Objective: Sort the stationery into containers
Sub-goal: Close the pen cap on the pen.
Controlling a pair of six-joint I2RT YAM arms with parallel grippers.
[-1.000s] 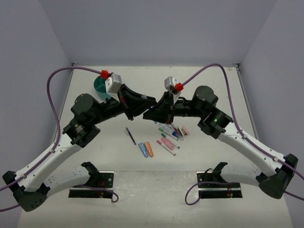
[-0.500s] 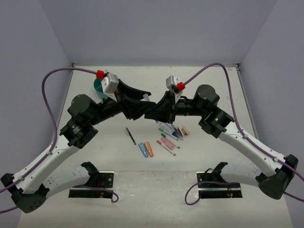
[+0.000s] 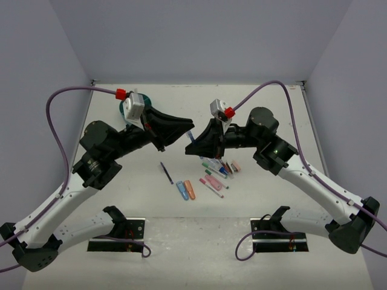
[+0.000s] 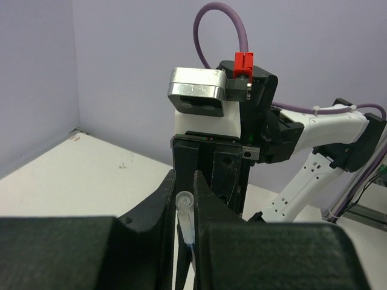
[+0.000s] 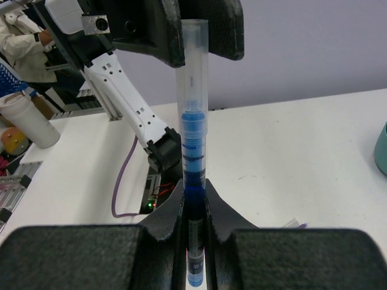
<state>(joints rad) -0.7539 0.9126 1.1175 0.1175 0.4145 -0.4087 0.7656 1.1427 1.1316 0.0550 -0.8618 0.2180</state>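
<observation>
Nearest us, on the white table, we see loose stationery lying flat. A thin dark pen lies on its own to the left. A stubby blue piece and an orange piece lie side by side just to its right. Further right is a tight cluster that includes a pink marker and a green marker; the rest of that cluster is too small for us to tell apart.

Above these things the two arms meet over the middle of the table. The right hand is clamped on a blue pen, its fingers pressed against the lower barrel, and the pen lies crosswise to them. The clear end of the same pen sits between the fingers of the left hand, which are closed on it. So we find both hands gripping one pen, held in the air above the table.

Farthest back, toward the table's far left corner and well apart from the loose items, the teal tub shows only as a sliver behind the left arm's wrist. We cannot see its compartments.
</observation>
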